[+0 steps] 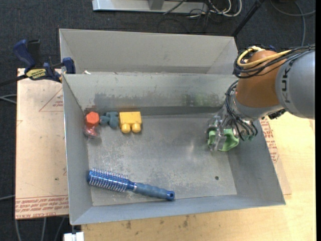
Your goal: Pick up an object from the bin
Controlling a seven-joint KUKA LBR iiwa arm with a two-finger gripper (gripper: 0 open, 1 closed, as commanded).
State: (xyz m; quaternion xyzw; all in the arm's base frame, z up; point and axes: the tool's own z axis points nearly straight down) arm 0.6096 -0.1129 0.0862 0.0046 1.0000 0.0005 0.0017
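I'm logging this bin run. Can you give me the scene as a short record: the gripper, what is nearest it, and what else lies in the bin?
bin: grey metal bin
gripper: gripper low at the bin's right side
nearest thing: small green thing, right at the gripper; whether it is held cannot be told
back left: orange-red round piece, teal piece and yellow block, in a row
front left: blue hairbrush lying flat, bristle end to the left
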